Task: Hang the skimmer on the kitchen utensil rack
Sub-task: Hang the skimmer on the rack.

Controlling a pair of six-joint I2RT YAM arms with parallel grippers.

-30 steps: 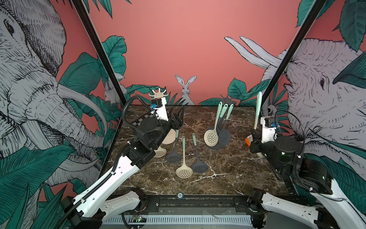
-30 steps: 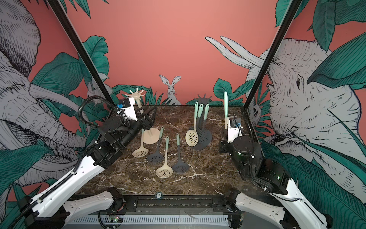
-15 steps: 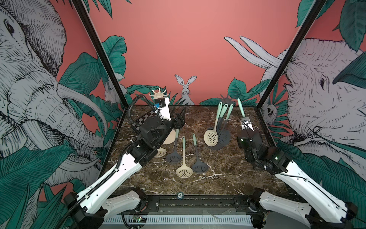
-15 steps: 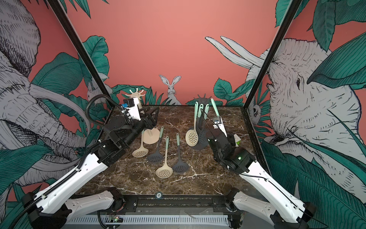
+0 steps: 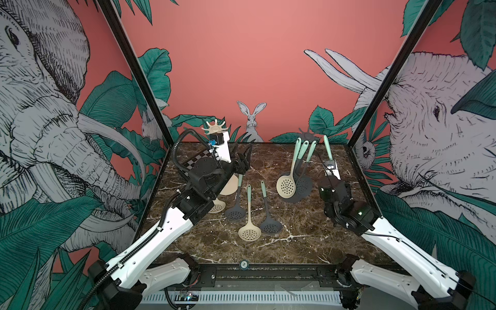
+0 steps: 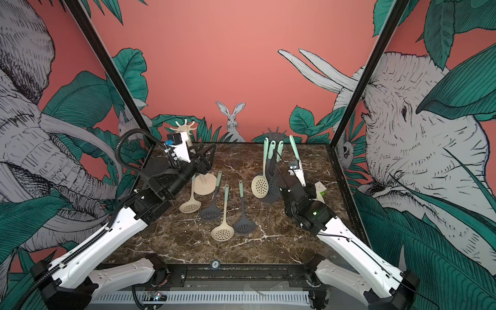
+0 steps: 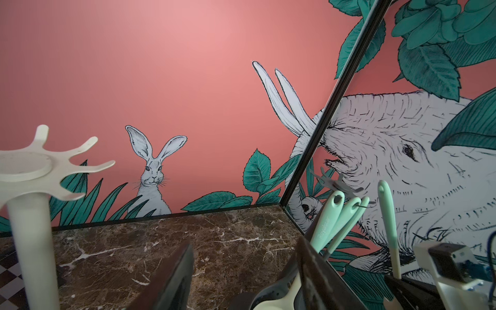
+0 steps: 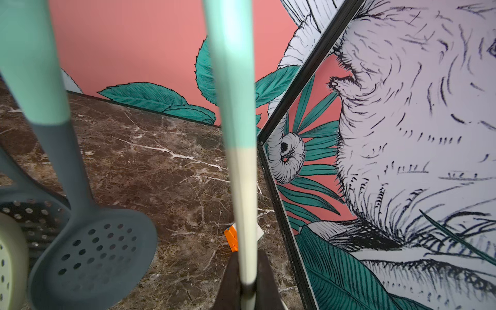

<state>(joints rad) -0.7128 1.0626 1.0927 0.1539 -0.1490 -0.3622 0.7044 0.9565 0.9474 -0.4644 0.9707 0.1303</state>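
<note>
Cream rack (image 5: 214,128): a smooth plastic post on a round disc base, topped by a flat hub with short curled prongs.
Left gripper (image 5: 243,153): dark, flat fingers stood moderately apart with nothing between them, raised just beside the cream rack's post.
Marble table (image 5: 295,241): a glossy brown slab with white veins.
Loose skimmers (image 5: 249,233): four lay flat near the middle, two cream and two dark grey, each with a round perforated head and a matte mint handle.
Grey rack (image 5: 306,133): a thin star of prongs.
Hung skimmers (image 5: 286,185): three dangled from the grey rack by their handle loops, one cream in front and two dark grey behind.
Right gripper (image 8: 248,284): dark fingers were clamped tight on a slim cream shaft.
Held skimmer (image 5: 328,149): it stood nearly upright with its mint looped tip uppermost. It was just beside the grey rack's prongs, not hooked on. Its head was hidden.
Small cube (image 6: 320,188): coloured faces, on the table near the right arm.
</note>
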